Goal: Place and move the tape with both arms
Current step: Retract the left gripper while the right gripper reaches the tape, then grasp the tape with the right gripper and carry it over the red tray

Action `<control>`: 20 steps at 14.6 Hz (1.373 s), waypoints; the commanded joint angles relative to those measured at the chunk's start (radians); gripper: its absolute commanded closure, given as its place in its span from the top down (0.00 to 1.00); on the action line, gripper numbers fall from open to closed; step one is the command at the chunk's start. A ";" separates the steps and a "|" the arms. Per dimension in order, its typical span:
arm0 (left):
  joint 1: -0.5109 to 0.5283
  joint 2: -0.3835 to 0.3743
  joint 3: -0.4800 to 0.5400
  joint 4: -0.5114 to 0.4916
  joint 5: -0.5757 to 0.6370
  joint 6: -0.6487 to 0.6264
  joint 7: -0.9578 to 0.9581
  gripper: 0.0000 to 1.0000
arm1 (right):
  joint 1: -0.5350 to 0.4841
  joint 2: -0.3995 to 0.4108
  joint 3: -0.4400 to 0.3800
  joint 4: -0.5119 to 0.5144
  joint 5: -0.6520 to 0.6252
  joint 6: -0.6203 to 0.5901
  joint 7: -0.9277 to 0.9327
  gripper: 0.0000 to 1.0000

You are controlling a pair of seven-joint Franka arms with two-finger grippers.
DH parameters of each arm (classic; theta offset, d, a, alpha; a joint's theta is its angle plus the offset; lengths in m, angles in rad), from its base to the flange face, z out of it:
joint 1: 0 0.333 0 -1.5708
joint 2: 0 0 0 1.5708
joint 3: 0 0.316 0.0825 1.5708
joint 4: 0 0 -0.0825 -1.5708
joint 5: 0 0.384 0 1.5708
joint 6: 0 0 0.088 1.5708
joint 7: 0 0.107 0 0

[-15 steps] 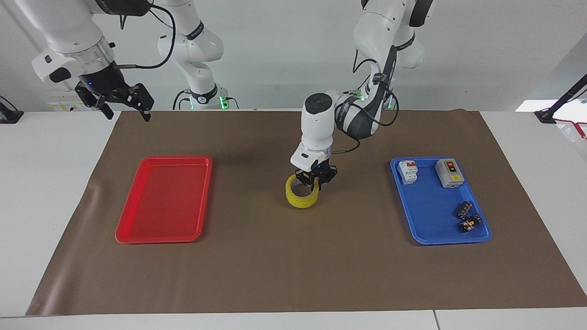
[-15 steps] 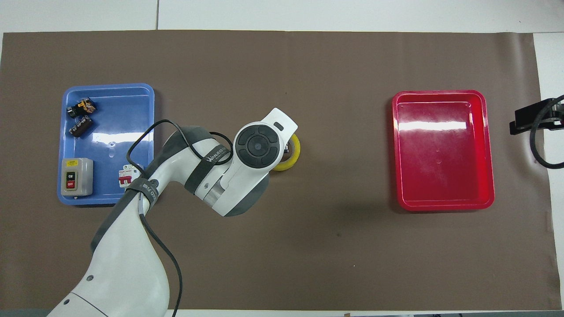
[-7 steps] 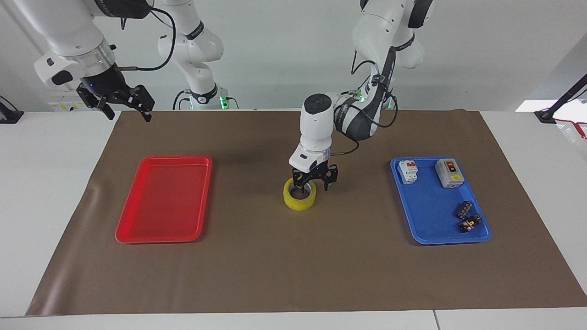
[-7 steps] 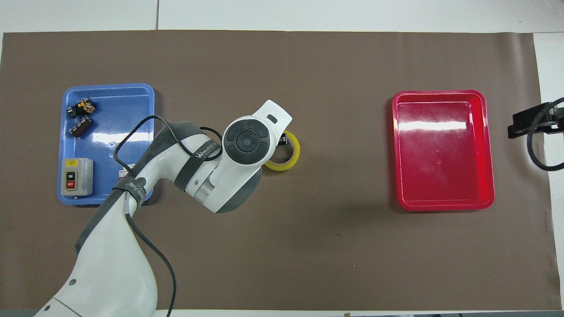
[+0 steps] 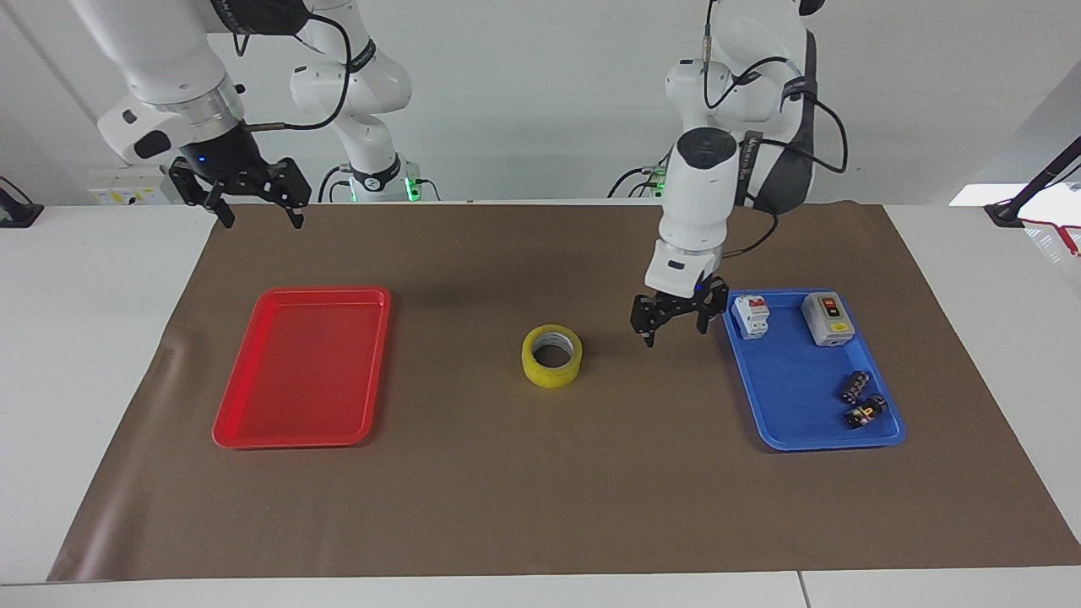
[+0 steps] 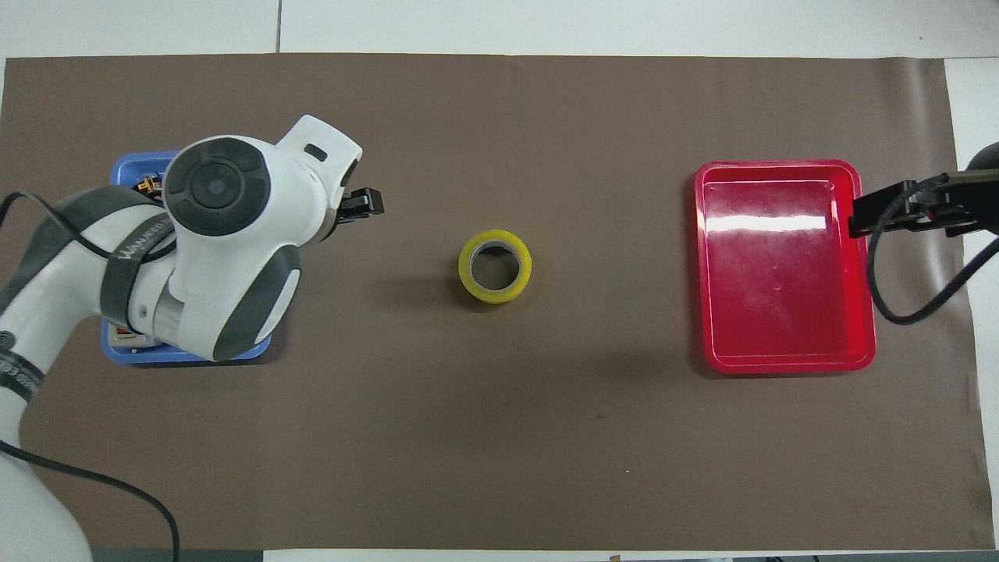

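The tape [image 5: 552, 355] lies flat on its side at the centre of the facing frame, on the brown mat [image 5: 540, 507] that covers the table (hole facing up), free of both claws. The left claw [image 5: 673, 320] hangs with fingers spread right of centre, between the tape and the blue tray [image 5: 781, 422]. The right claw [image 5: 251, 197], also spread open, hangs at upper left, above the red tray [image 5: 253, 422].

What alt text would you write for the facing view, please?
A yellow tape roll lies flat mid-mat between a red tray and a blue tray. The open left gripper hangs beside the blue tray, the open right gripper above the mat's corner.
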 commanded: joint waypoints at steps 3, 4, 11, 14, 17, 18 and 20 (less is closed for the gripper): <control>0.191 -0.108 0.000 -0.014 -0.127 -0.092 0.298 1.00 | 0.214 0.146 -0.001 -0.007 -0.009 0.164 0.229 1.00; 0.231 -0.116 0.000 0.009 -0.154 -0.140 0.365 1.00 | 0.258 0.181 -0.001 -0.011 -0.013 0.205 0.271 1.00; 0.383 -0.121 0.005 0.250 -0.235 -0.461 0.588 1.00 | 0.461 0.357 -0.001 -0.074 -0.015 0.497 0.446 1.00; 0.394 -0.166 0.003 0.193 -0.235 -0.474 0.613 1.00 | 0.472 0.417 -0.001 -0.100 -0.039 0.578 0.449 1.00; 0.388 -0.196 0.001 0.158 -0.234 -0.475 0.619 1.00 | 0.480 0.425 -0.001 -0.229 -0.039 0.750 0.426 1.00; 0.385 -0.196 0.001 0.158 -0.234 -0.477 0.619 1.00 | 0.480 0.424 -0.001 -0.252 -0.039 0.768 0.411 1.00; 0.385 -0.196 0.001 0.156 -0.234 -0.481 0.619 1.00 | 0.480 0.421 0.004 -0.270 -0.039 0.784 0.390 1.00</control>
